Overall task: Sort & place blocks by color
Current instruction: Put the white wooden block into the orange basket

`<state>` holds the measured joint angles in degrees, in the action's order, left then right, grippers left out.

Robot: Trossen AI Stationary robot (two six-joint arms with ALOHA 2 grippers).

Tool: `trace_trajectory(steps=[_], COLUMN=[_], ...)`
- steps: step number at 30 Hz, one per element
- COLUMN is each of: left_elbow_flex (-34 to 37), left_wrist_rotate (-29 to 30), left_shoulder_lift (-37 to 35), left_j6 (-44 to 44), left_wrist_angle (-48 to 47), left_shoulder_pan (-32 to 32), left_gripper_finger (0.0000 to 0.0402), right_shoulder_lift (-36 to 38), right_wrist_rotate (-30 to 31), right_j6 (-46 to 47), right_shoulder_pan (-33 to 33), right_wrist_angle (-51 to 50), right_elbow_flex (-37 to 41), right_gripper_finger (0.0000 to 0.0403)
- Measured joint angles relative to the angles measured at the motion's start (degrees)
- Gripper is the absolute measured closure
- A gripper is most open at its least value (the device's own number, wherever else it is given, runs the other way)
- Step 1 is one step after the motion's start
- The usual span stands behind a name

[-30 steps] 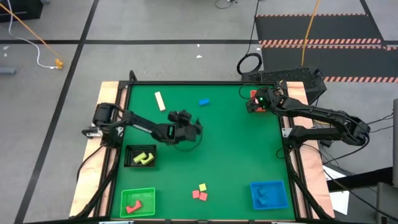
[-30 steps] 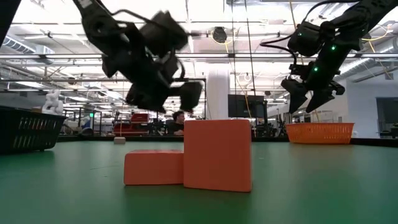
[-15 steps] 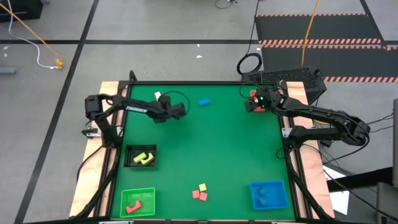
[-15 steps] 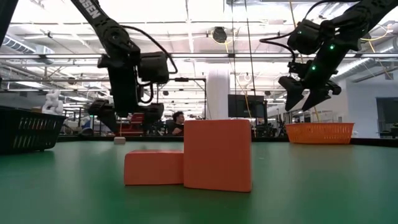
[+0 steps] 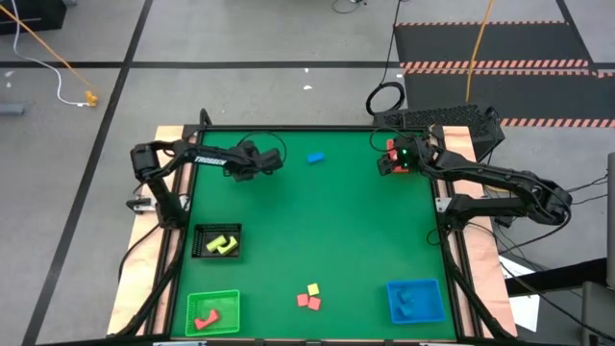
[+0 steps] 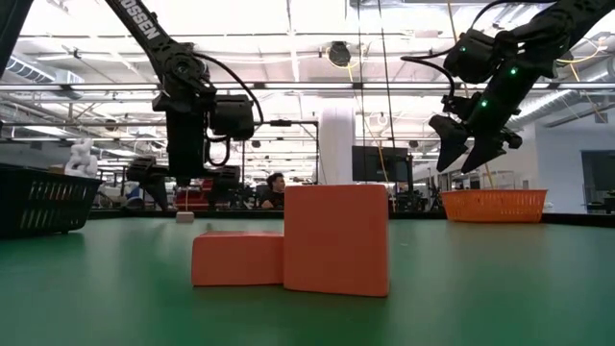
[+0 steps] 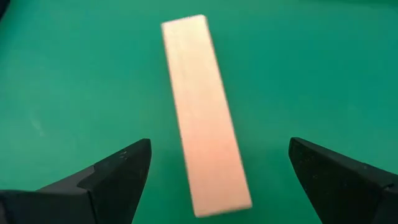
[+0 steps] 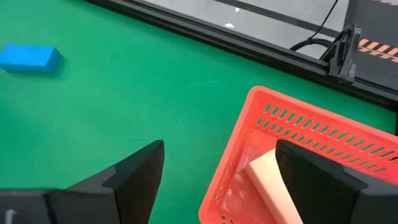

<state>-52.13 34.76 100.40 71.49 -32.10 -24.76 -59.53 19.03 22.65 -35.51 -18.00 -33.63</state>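
Where table's near edge runs, we see two red blocks (image 5: 307,301) plus yellow cube (image 5: 312,288) at 6 o'clock. Farther, at 11 o'clock, left gripper (image 7: 214,171) spread wide, empty, above tan wooden bar (image 7: 203,112). At 1 o'clock, right gripper (image 8: 217,180) released over red basket (image 8: 323,127) containing tan block (image 8: 273,183).

— What sits along the near edge of the green table (image 5: 365,240)?
— A flat green tray (image 5: 212,312), a blue tray (image 5: 416,300); a black bin (image 5: 217,241) stands nearby.
— And far right?
— An orange-red slotted basket (image 8: 292,134).
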Motion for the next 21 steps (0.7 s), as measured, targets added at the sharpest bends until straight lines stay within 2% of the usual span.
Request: trace_trajectory(steps=[4, 7, 12, 16, 21], left_elbow_flex=[0.7, 2.2, 4.1, 4.3, 4.4], left_wrist_rotate=[-1.5, -3.3, -3.1, -2.8, -2.9], left_shoulder_lift=[0.0, 0.0, -0.3, -0.2, -0.1], left_j6=[0.6, 1.3, 3.1, -2.6, -8.2], left_wrist_angle=[0.4, 1.0, 1.9, 4.7, 7.4], left_shoulder_pan=[-0.9, -1.1, -0.6, 0.5, 2.6], left_gripper_finger=[0.0029, 0.0064, 0.0166, 0.0266, 0.0271], right_shoulder_lift=[0.0, 0.0, 0.0, 0.0, 0.0], right_wrist_rotate=[0.0, 0.0, 0.0, 0.0, 0.1], right_j6=[-0.8, -0.8, -0.8, -0.8, -0.8], right_shoulder_pan=[0.0, 0.0, 0.0, 0.0, 0.0], right_wrist_angle=[0.0, -0.1, -0.2, -0.2, 0.3], right_elbow_flex=[0.0, 0.0, 0.0, 0.0, 0.6], right_gripper_finger=[0.0106, 0.0106, 0.0106, 0.0106, 0.0106])
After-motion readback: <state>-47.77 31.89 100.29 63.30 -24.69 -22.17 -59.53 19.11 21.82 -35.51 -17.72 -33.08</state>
